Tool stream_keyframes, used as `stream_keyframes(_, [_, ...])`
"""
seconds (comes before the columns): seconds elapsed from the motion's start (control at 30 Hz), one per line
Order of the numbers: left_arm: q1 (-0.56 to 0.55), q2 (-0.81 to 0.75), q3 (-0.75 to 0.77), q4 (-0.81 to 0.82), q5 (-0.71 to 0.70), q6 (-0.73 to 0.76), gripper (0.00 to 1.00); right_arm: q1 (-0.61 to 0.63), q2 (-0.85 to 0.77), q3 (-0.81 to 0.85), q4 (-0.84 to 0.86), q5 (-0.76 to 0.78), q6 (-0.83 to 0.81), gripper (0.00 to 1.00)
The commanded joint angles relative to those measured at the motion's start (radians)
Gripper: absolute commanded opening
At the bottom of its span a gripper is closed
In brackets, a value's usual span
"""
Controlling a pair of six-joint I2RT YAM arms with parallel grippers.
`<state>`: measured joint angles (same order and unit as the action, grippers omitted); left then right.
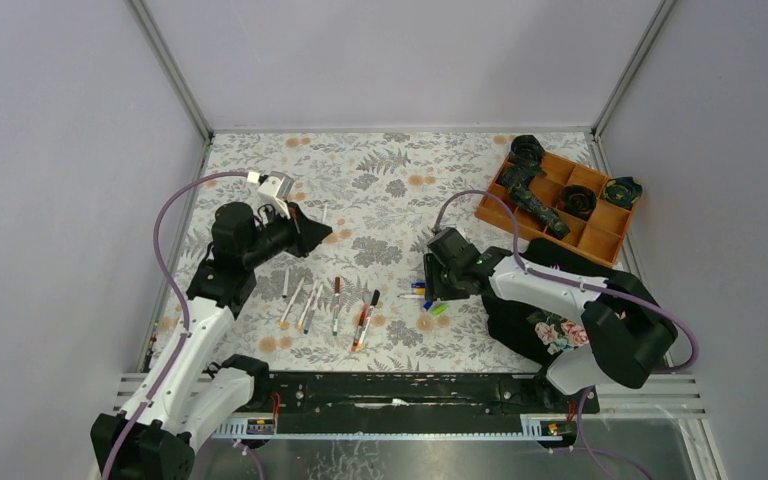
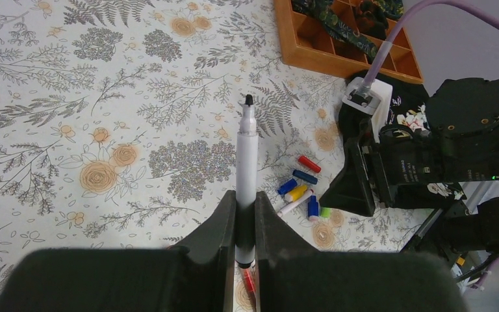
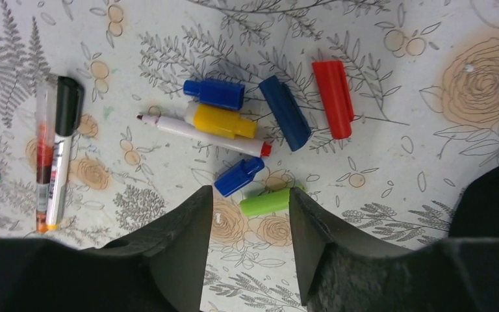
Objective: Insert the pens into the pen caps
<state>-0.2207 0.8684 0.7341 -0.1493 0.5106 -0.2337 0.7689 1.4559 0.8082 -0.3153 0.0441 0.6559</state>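
1. The pens (image 1: 337,300) lay mostly in a loose row on the floral counter (image 1: 380,190), in front of the left arm. Most looked uncapped. The black-ended pen (image 3: 69,104) at the row's right end seemed to wear a cap, though I could not be sure.
2. The left fingers (image 2: 226,224) were clamped on a white pen (image 2: 247,162), its black tip pointing away, held above the counter.
3. The pen caps (image 3: 224,121), blue, yellow, red and green, lay clustered below the right arm. A red-tipped pen (image 3: 195,133) lay among them, touching the yellow one.
4. The right fingers (image 3: 185,227) stood apart and empty, low over the cluster, with the green cap (image 3: 268,202) between them.
5. By my reading, the task was at an early stage. One pen was in hand, no cap had been picked up, and nearly every pen remained to be capped.
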Motion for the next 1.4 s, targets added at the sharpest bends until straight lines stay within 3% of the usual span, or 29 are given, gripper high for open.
stream_keyframes(0.0, [0.006, 0.001, -0.006, 0.076, 0.020, -0.012, 0.00, 0.022, 0.031, 0.071, -0.022, 0.111, 0.034, 0.51])
stream_keyframes(0.77, [0.005, -0.019, -0.009, 0.079, 0.029, -0.013, 0.00, 0.159, 0.200, 0.158, -0.130, 0.242, 0.155, 0.38])
stream_keyframes(0.9, [0.006, -0.025, -0.011, 0.080, 0.025, -0.015, 0.00, 0.166, 0.202, 0.148, -0.118, 0.242, 0.176, 0.29])
stream_keyframes(1.03, [0.006, -0.031, -0.012, 0.080, 0.024, -0.015, 0.00, 0.167, 0.179, 0.151, -0.144, 0.275, 0.187, 0.14])
stream_keyframes(1.13, [0.006, -0.038, -0.012, 0.080, 0.022, -0.015, 0.00, 0.167, 0.110, 0.150, -0.135, 0.280, 0.128, 0.01])
stream_keyframes(1.37, [0.007, -0.048, -0.015, 0.081, 0.011, -0.016, 0.00, 0.213, 0.021, 0.158, -0.069, 0.060, -0.151, 0.00])
